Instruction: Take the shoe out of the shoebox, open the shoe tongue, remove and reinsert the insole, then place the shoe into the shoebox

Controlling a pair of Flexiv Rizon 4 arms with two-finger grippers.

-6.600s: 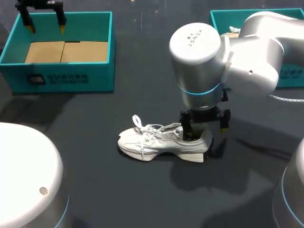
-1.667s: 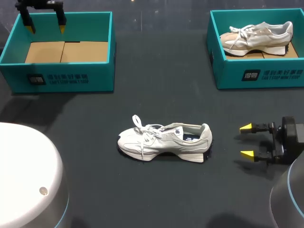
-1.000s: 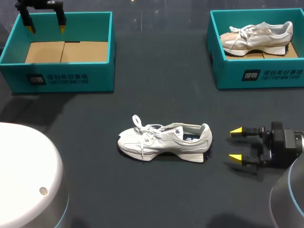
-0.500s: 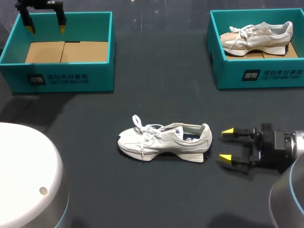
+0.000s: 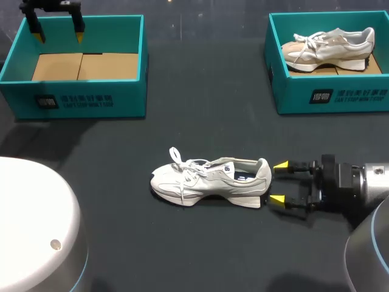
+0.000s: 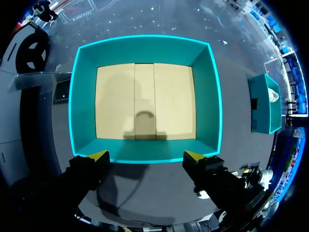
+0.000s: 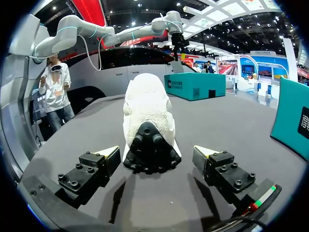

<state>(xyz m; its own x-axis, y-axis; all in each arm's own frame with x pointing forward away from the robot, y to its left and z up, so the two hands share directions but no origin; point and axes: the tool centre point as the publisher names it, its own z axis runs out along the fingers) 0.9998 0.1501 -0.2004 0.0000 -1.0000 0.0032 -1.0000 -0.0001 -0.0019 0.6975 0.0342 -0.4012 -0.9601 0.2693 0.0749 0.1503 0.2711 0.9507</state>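
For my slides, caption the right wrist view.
Open right end effector faces the heel of the white shoe on the dark table.

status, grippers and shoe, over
Right gripper open, low at the heel of the white shoe, no grip. Left gripper open above the left shoebox. Shoe upright on its sole, nothing blocking.

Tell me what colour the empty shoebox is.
The shoebox is teal with a tan floor; clearest in the left wrist view.

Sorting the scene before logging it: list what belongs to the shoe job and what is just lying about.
Job: white shoe on the table; empty teal shoebox at the left; right arm, jaws open behind the shoe's heel.
Lying about: second shoebox at the right, with the other shoe in it.
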